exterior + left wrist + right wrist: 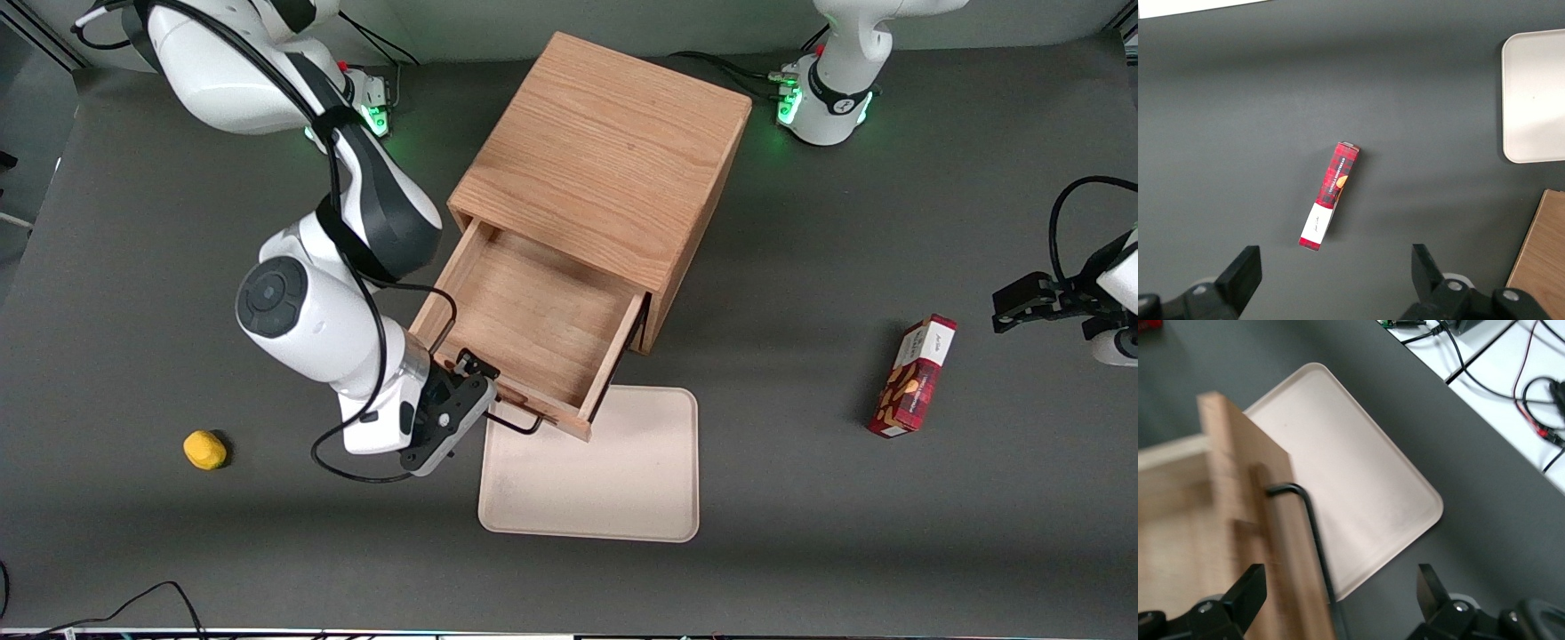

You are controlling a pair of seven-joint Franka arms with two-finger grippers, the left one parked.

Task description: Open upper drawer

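**Upper drawer pulled out, gripper at its handle**

Lower left of the front view: a small yellow lump (204, 449). Mid-frame, the black two-finger gripper (480, 391) sits at the thin black wire handle (516, 420), fingers spread wide, clasping nothing. The light-oak upper drawer (533, 320) juts from the boxy wooden cabinet (605, 160), above a cream rectangular tray (613, 480). Right: a red tartan carton (914, 377).

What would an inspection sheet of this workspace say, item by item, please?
Surface: dark grey table.
Job's things: upper drawer of the wooden cabinet pulled out, inside bare; black handle on its front.
Clutter: beige tray partly under the drawer front; yellow object; red box lying flat toward the parked arm's end.
Grippers: gripper open, fingers either side of the handle.
Cables: black cable looping off the wrist.
Surroundings: white bench with wires.
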